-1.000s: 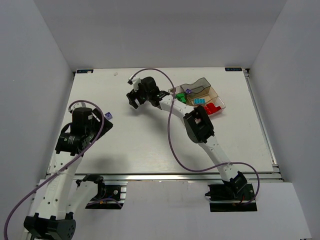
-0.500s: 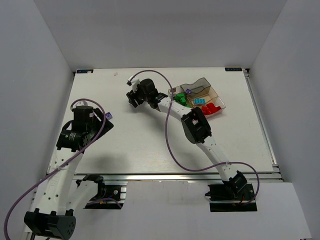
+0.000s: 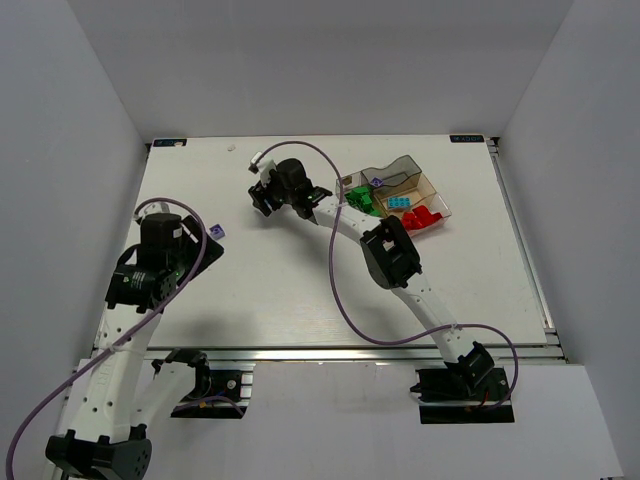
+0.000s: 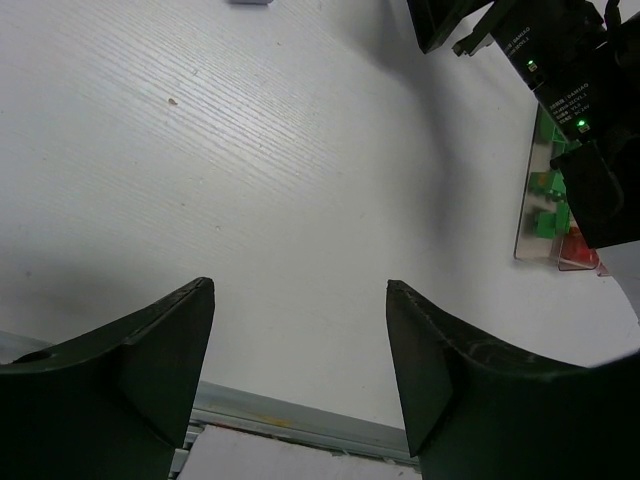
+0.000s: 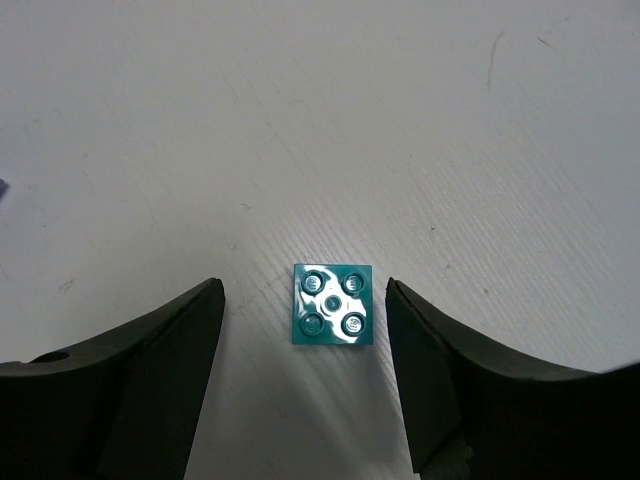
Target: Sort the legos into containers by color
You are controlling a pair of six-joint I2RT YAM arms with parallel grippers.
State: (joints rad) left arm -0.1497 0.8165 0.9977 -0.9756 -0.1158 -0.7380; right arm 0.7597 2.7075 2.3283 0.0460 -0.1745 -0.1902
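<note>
In the right wrist view a teal-blue 2x2 lego (image 5: 333,305) lies flat on the white table. It sits between the spread fingers of my right gripper (image 5: 302,290), which is open and touches nothing. In the top view my right gripper (image 3: 268,192) reaches left of the clear tray (image 3: 422,173) and hides that lego. The tray holds green (image 3: 360,196), cyan (image 3: 398,203), red (image 3: 424,215) and one purple lego (image 3: 378,183). A loose light purple lego (image 3: 215,232) lies by my left gripper (image 3: 160,250). In its wrist view the left gripper (image 4: 298,285) is open and empty above bare table.
The right arm's elbow (image 3: 390,252) hangs over the table in front of the tray. In the left wrist view the tray's end (image 4: 528,215) with green legos shows at the right, and the table's near metal edge (image 4: 300,425) runs along the bottom.
My right gripper has shifted a little left, away from the tray. My left arm has drawn back slightly toward the near left. Neither gripper has taken hold of anything.
</note>
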